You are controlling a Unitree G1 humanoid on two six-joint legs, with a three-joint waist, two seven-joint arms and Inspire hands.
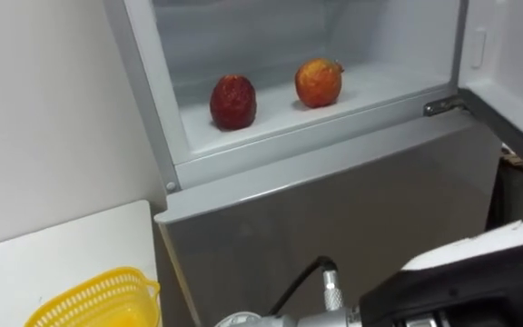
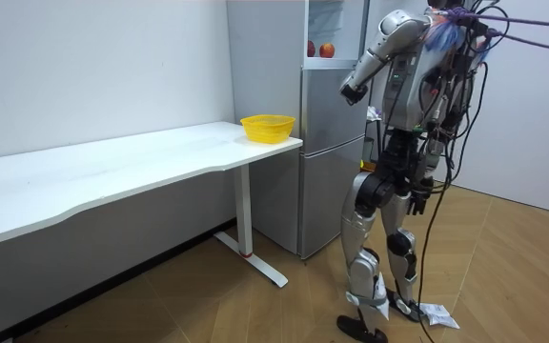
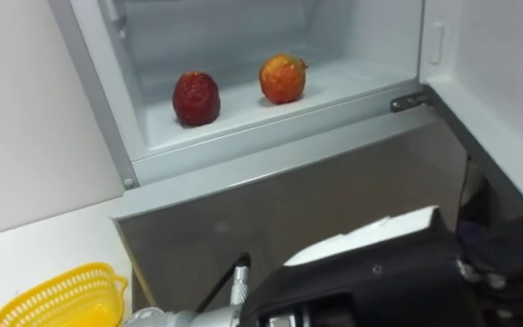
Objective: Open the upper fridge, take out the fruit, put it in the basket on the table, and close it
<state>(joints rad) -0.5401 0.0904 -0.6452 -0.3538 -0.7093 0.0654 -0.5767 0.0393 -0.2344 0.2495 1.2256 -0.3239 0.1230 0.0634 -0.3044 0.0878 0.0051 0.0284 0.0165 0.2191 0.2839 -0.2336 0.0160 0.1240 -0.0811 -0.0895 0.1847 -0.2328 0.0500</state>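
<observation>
The upper fridge compartment [image 1: 271, 127] stands open. On its white shelf lie two fruits: a dark red one [image 1: 233, 102] on the left and an orange-red one [image 1: 319, 83] to its right, a little apart. I stand in front of the fridge [image 2: 332, 143] with my left arm raised. In the eye views its black and white forearm [image 3: 379, 282] crosses the bottom, well below the shelf. My left hand [image 2: 351, 91] hangs level with the fridge's middle, short of the fruits [image 2: 318, 49].
A white table [image 2: 141, 162] runs along the wall left of the fridge, with a yellow basket [image 1: 98, 300] at its near end by the fridge. The open door's inner side [image 1: 516, 64] stands on the right. The lower grey door [image 1: 334, 218] is closed.
</observation>
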